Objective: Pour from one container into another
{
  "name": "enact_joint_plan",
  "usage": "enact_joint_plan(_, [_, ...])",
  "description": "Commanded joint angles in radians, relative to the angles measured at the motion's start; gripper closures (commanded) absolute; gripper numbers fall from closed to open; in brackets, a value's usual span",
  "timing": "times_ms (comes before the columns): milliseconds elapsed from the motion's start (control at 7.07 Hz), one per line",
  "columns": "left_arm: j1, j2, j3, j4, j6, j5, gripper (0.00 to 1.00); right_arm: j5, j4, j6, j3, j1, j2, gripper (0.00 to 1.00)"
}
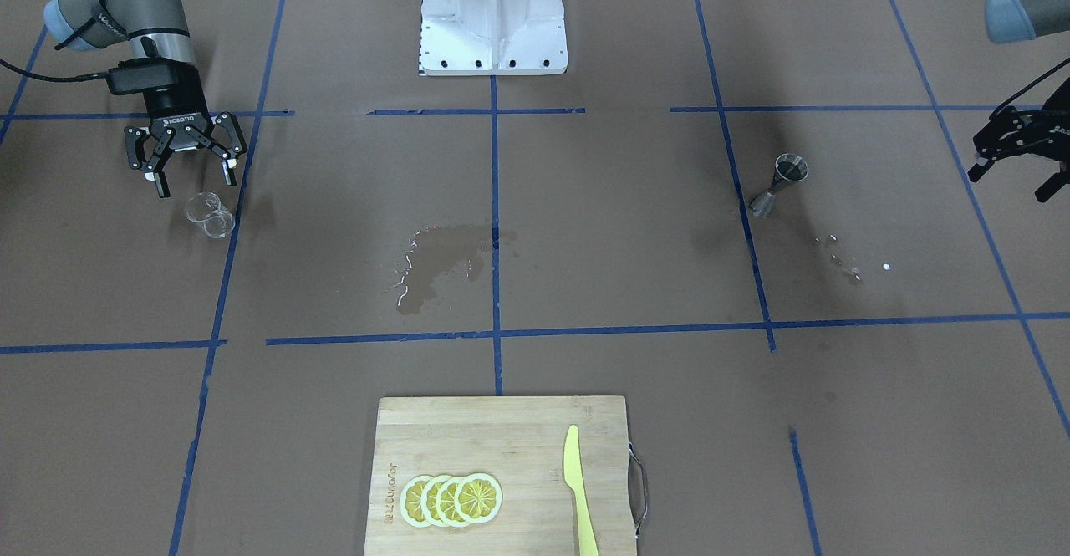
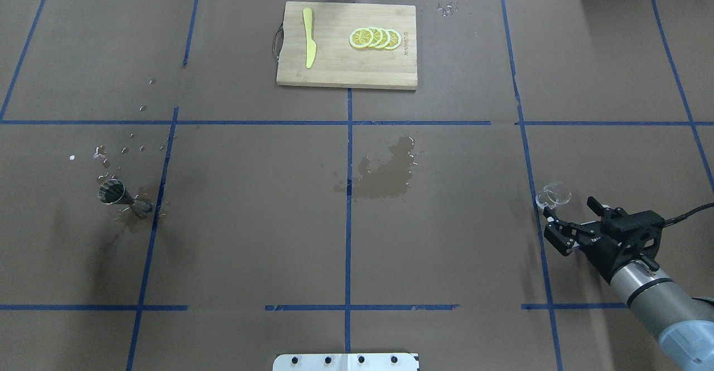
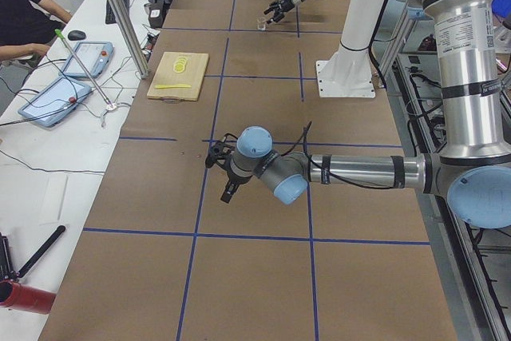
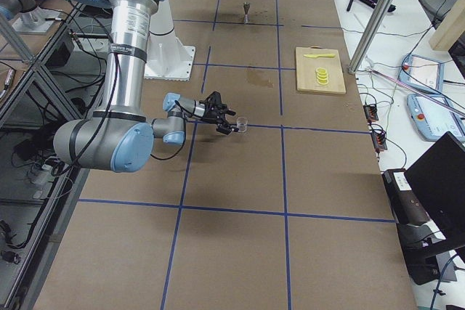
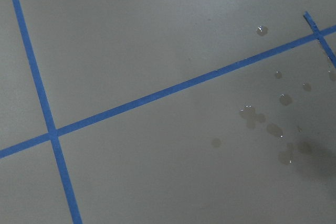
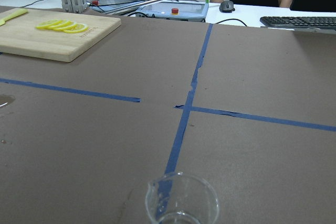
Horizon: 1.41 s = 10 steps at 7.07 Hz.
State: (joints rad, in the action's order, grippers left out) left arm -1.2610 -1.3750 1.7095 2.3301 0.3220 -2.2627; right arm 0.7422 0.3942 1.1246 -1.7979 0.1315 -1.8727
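The small clear glass tumbler (image 1: 209, 213) stands upright on the brown table, beside a blue tape line. It also shows at the bottom of the right wrist view (image 6: 181, 203). My right gripper (image 1: 194, 186) hangs open just behind the glass (image 2: 553, 195), not touching it, with nothing between its fingers. The metal hourglass jigger (image 1: 777, 184) stands far across the table (image 2: 120, 195), with water drops around it. My left gripper (image 1: 1007, 184) is at the view's edge, off to the jigger's side, with its fingers spread open and empty. The left wrist view shows only tape and drops.
A wet spill (image 1: 443, 263) darkens the table's middle. A wooden cutting board (image 1: 435, 447) carries lemon slices (image 1: 451, 499) and a yellow knife (image 1: 577, 489). The robot's white base (image 1: 493, 21) stands at the near side. People sit at a side table (image 3: 48, 77).
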Motion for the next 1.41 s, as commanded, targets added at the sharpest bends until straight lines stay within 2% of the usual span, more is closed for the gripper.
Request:
enact_joint_plan(0, [-0.001, 0.004, 0.001, 0.000, -0.001, 0.005, 0.00, 0.275, 0.081, -0.002, -0.137, 0.121, -0.081, 0.00])
enact_joint_plan(141, [0.000, 0.034, 0.002, 0.000, -0.007, 0.005, 0.00, 0.408, 0.150, -0.002, -0.193, 0.204, -0.083, 0.00])
enact_joint_plan(283, [0.000, 0.040, 0.007, 0.002, -0.008, 0.003, 0.00, 0.632, 0.190, -0.026, -0.213, 0.344, -0.079, 0.00])
enact_joint_plan(424, [0.000, 0.040, 0.007, 0.000, -0.003, 0.003, 0.00, 0.813, 0.201, -0.107, -0.210, 0.490, -0.077, 0.00])
enact_joint_plan(565, [0.000, 0.039, 0.007, 0.000, -0.001, 0.002, 0.00, 0.945, 0.236, -0.194, -0.204, 0.607, -0.077, 0.00])
enact_joint_plan(707, [0.002, 0.031, 0.009, -0.011, -0.001, -0.006, 0.00, 1.118, 0.346, -0.339, -0.204, 0.758, -0.066, 0.00])
enact_joint_plan(848, [0.003, 0.025, 0.002, -0.014, -0.001, -0.006, 0.00, 1.237, 0.451, -0.534, -0.201, 0.915, -0.053, 0.00])
enact_joint_plan(990, [0.008, 0.015, 0.004, -0.058, -0.007, -0.009, 0.00, 1.360, 0.604, -0.709, -0.178, 1.077, -0.022, 0.00])
enact_joint_plan(1131, [0.000, -0.030, 0.008, -0.146, -0.029, -0.038, 0.00, 1.493, 0.768, -0.902, -0.114, 1.226, 0.039, 0.00])
enact_joint_plan(1272, [-0.001, -0.035, 0.004, -0.184, -0.102, -0.082, 0.00, 1.578, 0.882, -1.022, -0.056, 1.317, 0.074, 0.00])
